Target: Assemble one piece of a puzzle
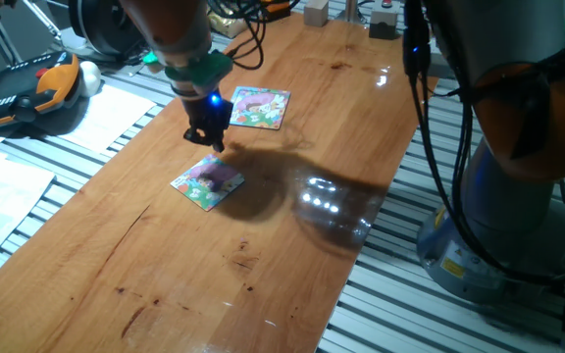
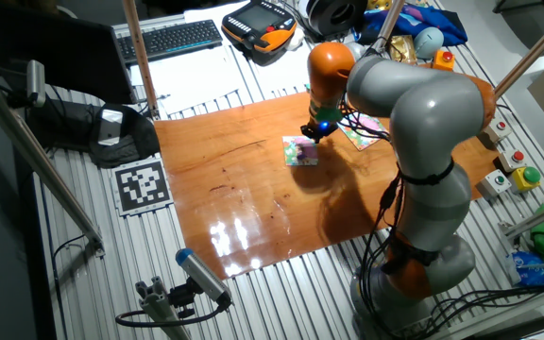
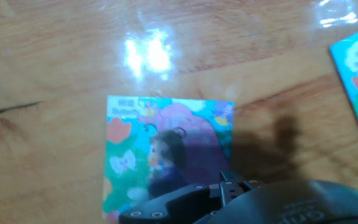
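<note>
Table: we take this wooden top as our landmark; glare patches lie on it near the arm's base.
Arm: we note a grey arm with orange joints, reaching from the table's edge over its middle.
Second board: flat on the table, pink above and green-white below, on the far side of the gripper in one fixed view.
Puzzle: flat on the table near its middle, apart from the second board; in the hand view we see a green, blue and pink picture.
Gripper: pointing down above the table, just over the puzzle's far edge; a blue light shows above the fingers. We cannot tell whether its jaws stand apart or together.
Piece: we cannot make it out in any view.
</note>
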